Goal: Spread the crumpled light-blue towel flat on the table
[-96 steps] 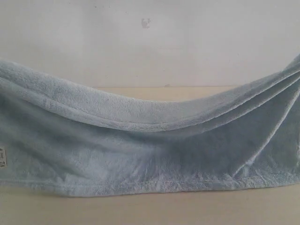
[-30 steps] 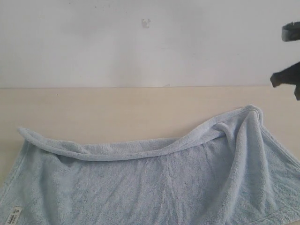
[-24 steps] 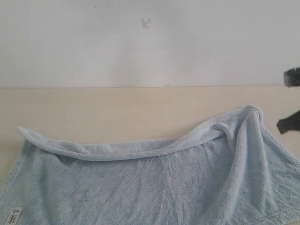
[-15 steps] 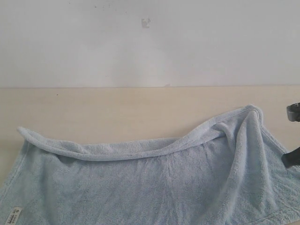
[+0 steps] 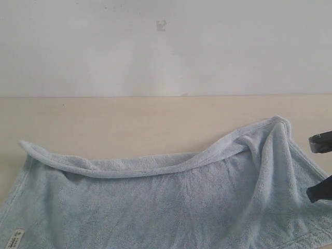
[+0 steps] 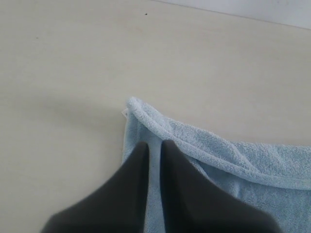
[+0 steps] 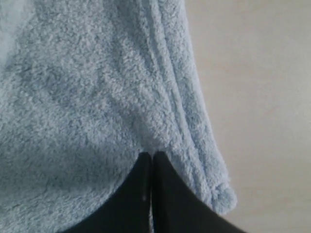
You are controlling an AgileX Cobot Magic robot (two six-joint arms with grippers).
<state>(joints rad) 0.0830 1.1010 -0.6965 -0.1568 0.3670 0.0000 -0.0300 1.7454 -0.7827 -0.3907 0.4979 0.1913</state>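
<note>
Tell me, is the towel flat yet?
Not quite: the towel lies on the table, but its far edge is rolled and wrinkled.

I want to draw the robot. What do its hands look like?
The left gripper and right gripper each have two smooth matte-black fingers, wide at the base and tapering to slim tips. A grey part shows beside the right one. No cables or markings show.

Plain white wall [image 5: 249,46] rising behind table [image 5: 104,119], small grey mark [image 5: 162,25] high up; soft, even light.
</note>
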